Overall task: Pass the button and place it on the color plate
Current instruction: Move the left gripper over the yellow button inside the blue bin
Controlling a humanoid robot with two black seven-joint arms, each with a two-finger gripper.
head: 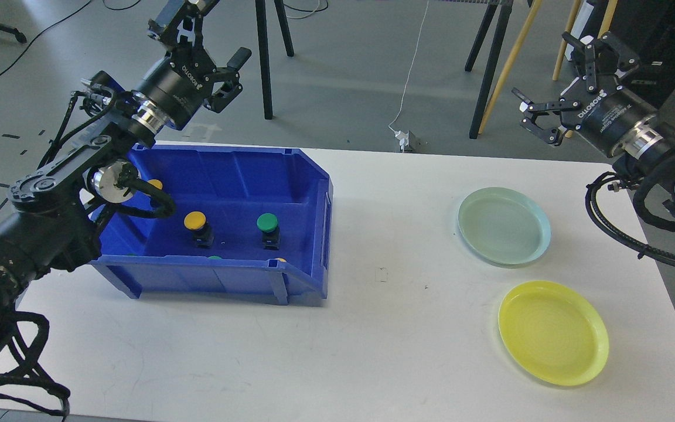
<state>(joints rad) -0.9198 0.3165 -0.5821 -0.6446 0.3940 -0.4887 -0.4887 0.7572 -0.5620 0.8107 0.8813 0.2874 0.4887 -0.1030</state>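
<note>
Both of our arms hover raised above the white counter (372,328). The left end effector (200,44), upper left of the frame, is spread and empty above the blue bin (314,193), presumably poised to reach in. The right end effector (557,88), upper right, is likewise spread, apparently waiting to receive. Inside the bin stand a yellow button (195,221) and a green button (267,223); others are partly hidden by the front wall and our left arm. The pale green plate (504,226) and yellow plate (553,332) lie empty at right. Tripod legs (267,58) stand beyond the counter.
</note>
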